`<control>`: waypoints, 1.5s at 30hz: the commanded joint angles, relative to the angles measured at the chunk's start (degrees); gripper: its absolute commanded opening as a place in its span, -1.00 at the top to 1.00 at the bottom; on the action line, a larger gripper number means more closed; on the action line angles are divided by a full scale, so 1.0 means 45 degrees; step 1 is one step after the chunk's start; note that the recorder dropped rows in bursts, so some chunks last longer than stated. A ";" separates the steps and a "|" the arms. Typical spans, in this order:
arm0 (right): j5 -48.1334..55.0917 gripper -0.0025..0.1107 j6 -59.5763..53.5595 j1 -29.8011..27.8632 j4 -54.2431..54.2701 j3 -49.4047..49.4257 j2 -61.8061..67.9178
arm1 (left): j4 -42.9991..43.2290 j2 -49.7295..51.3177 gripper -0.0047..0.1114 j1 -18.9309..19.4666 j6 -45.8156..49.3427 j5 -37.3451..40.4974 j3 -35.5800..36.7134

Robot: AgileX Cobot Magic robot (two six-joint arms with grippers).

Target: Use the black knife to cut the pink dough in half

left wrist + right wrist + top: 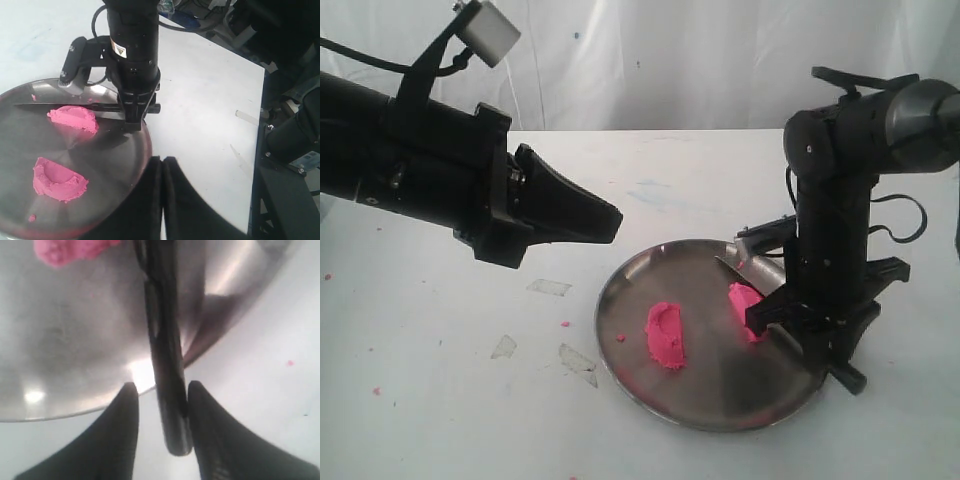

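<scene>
pink dough [667, 334] in two halves, well apart on the steel plate [650, 270]. black knife [167, 365] lying just beside the far half [74, 118], handle between the right gripper's part-open fingers. left gripper [605, 222] off the plate, fingers pressed together on nothing.

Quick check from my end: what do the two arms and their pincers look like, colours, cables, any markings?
Both arms are matte black. The left pincer has wedge-shaped tapered fingers; a grey box camera sits above the wrist on a black bracket. The right arm carries a small label, black looped cables and a grey camera module; its pincer has black pointed fingers.
</scene>
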 commanded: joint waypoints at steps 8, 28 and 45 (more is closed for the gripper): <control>0.0030 0.41 0.0290 -0.0131 -0.2642 -0.0487 -0.2063 | -0.0268 -0.0134 0.92 -0.0005 0.0164 0.0175 0.0067; -0.7708 0.96 0.3043 -0.3679 -0.1845 0.4660 -1.0050 | 0.0589 -0.0134 0.92 -0.0005 0.0187 -0.0097 0.0067; -0.5236 0.96 0.2956 -0.3679 -0.2172 0.7549 -2.1730 | 0.0589 -0.0134 0.92 -0.0005 0.0140 0.0125 0.0067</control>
